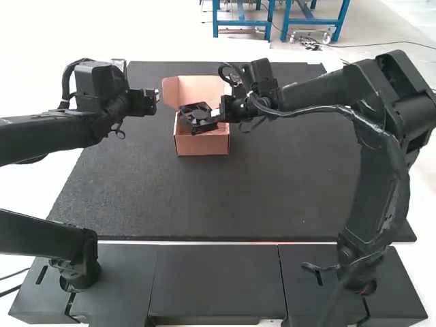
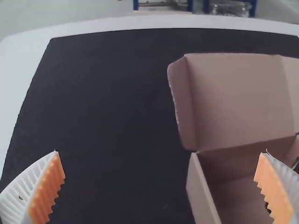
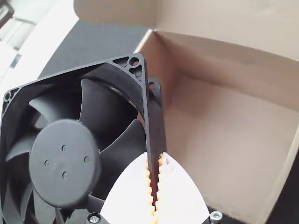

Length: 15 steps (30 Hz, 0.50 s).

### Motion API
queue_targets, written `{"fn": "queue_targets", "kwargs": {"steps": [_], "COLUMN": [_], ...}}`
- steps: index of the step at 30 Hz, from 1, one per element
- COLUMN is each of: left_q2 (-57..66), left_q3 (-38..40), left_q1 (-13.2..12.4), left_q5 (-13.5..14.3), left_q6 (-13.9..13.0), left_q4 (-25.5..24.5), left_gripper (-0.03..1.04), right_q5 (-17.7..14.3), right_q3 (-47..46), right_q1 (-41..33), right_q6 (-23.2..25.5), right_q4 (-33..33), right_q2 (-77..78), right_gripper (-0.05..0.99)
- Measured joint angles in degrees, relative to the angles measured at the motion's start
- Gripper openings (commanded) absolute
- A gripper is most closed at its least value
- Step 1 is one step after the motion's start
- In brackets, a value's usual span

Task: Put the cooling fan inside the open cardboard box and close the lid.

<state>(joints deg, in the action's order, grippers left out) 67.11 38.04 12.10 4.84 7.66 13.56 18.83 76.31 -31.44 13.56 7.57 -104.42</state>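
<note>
Fan (image 1: 197,116), black with a square frame and curved blades, hangs tilted over the open box (image 1: 201,144) at upper centre of the high view. The right arm reaches in from the frame's right, its gripper (image 1: 219,111) clamped on the fan's frame edge. The left gripper (image 1: 154,101) hovers just left of the box, fingers spread apart.

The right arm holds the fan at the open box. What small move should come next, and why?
Probably lower the fan a little deeper into the cardboard box. The right gripper pinches its frame edge, and the fan hangs tilted at the box's opening, seemingly not resting on the floor inside.
</note>
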Motion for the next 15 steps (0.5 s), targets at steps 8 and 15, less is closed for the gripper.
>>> {"fn": "queue_targets", "kwargs": {"steps": [8, 15], "left_q2": [0.0, 0.0], "left_q3": [-1.1, -1.1], "left_q1": [-0.1, -0.1], "left_q5": [1.6, 1.9], "left_q6": [0.4, 0.4], "left_q4": [0.5, 0.6], "left_gripper": [0.96, 0.96], "right_q5": [-2.8, -3.9], "right_q3": [1.9, 4.3], "right_q1": [0.0, 0.0], "right_q6": [0.0, 0.0], "right_q4": [2.1, 3.8], "right_q2": [-4.8, -7.5], "right_gripper": [-0.02, -0.02]}}
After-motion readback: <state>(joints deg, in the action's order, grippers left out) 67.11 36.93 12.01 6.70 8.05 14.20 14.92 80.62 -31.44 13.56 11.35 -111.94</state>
